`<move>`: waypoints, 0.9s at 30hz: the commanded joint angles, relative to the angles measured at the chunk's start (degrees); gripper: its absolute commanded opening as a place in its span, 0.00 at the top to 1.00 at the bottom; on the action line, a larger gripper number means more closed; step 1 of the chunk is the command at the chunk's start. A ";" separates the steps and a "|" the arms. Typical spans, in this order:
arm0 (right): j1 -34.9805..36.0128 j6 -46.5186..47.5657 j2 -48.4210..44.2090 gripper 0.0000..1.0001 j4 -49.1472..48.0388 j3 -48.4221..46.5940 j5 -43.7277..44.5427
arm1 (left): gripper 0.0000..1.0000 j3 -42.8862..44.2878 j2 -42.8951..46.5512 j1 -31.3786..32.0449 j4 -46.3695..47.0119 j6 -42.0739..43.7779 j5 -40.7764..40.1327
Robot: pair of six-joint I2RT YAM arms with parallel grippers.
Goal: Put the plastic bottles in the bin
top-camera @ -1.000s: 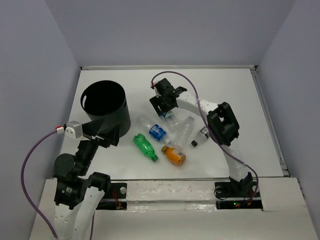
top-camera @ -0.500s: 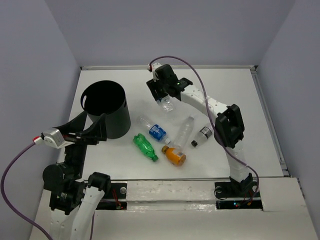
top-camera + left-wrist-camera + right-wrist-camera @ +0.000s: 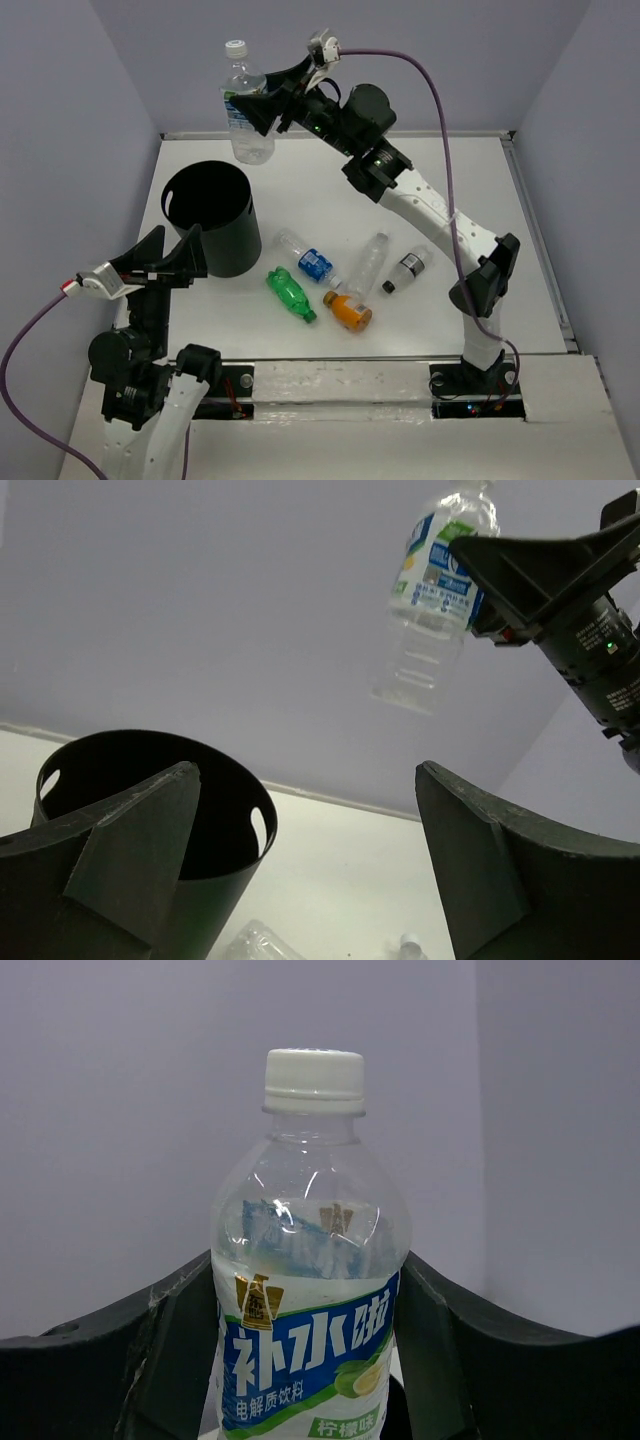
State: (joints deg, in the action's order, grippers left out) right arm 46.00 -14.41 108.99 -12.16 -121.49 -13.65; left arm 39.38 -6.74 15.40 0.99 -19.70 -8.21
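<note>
The clear bottle (image 3: 308,1220) bears a blue label (image 3: 300,1355) reading 补水啦, 电解质饮料 and 柠檬味.

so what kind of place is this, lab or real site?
Likely a lab test cell: white table boxed by plain lavender walls, left arm and right arm bolted at its near edge, staged plastic bottles and a black bin.

Clear plastic bottle (image 3: 305,1260) (glossy, ribbed lower down), matt black bin (image 3: 228,250), smooth white table (image 3: 500,200)
</note>
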 commanded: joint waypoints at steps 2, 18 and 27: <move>2.95 -5.89 10.88 0.56 -5.68 -8.66 -4.37 | 0.01 0.09 -0.29 0.42 0.77 -0.51 -2.69; 7.35 0.44 22.67 0.00 0.47 -17.55 -2.08 | 0.01 0.18 -0.02 0.42 0.24 -0.07 -3.39; 7.35 8.08 2.39 0.22 2.66 11.82 7.57 | 0.01 0.18 -0.03 0.42 -0.03 0.28 -3.31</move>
State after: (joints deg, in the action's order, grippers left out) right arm 53.34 -11.35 121.91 -8.03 -120.84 -11.90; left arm 39.33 -6.72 15.68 -1.13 -20.01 -10.98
